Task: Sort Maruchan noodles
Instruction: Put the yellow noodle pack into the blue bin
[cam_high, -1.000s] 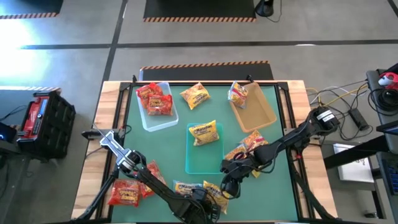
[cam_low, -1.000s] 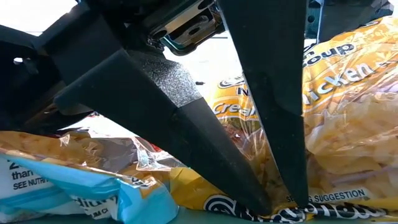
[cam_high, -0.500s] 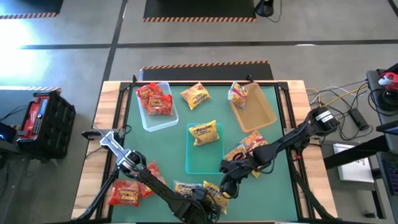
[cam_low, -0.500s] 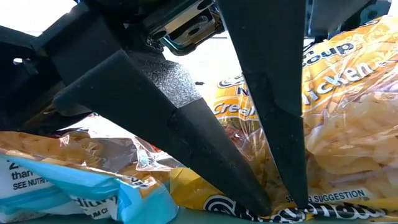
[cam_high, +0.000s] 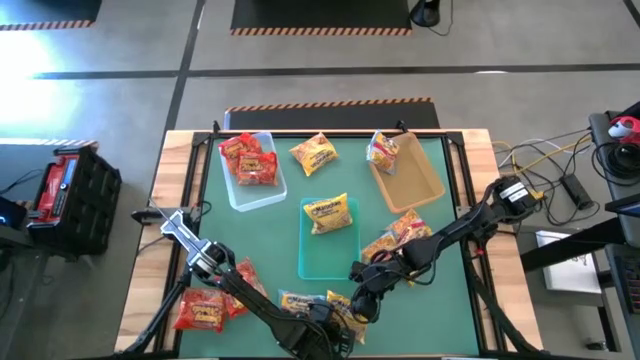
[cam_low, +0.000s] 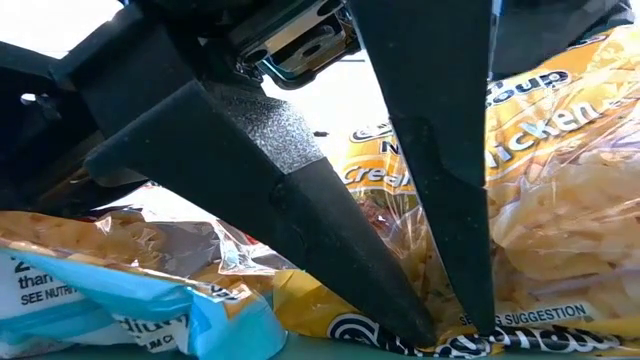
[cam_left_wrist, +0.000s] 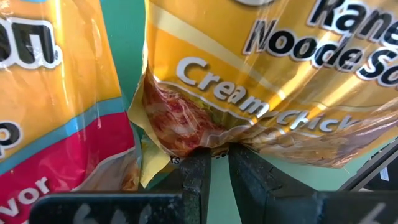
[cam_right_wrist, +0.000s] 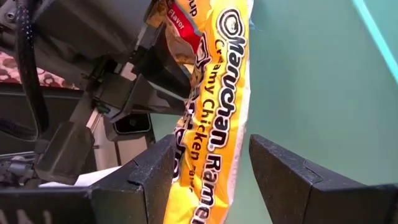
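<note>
Sorting looks partly done from the high view: the clear bin (cam_high: 250, 170) holds two or three red packets (cam_high: 247, 158), the teal bin (cam_high: 328, 240) one yellow packet (cam_high: 329, 213), and the tan bin (cam_high: 408, 170) one yellow-and-pink packet (cam_high: 383, 152) at its far end. Another yellow packet (cam_high: 314, 153) lies loose between the clear and tan bins. Still unsorted are a red pair (cam_high: 212, 303) by the left edge of the worktop (cam_high: 445, 300), a yellow-pink cluster (cam_high: 398, 235) of perhaps three under the right arm, and a heap (cam_high: 320, 303) of about three at the near edge, so I judge more than half is left. In the low view, two dark fingers (cam_low: 300, 210) meet at the bottom hem of a creamy chicken packet (cam_low: 540, 200). The left wrist view shows the left gripper (cam_left_wrist: 214, 163) narrow, pinching the crumpled edge of that packet, with a yellow-pink one (cam_left_wrist: 56, 99) just beside it. In the right wrist view the right gripper (cam_right_wrist: 211, 168) stands wide astride the packet's upturned edge, not closed on it.
</note>
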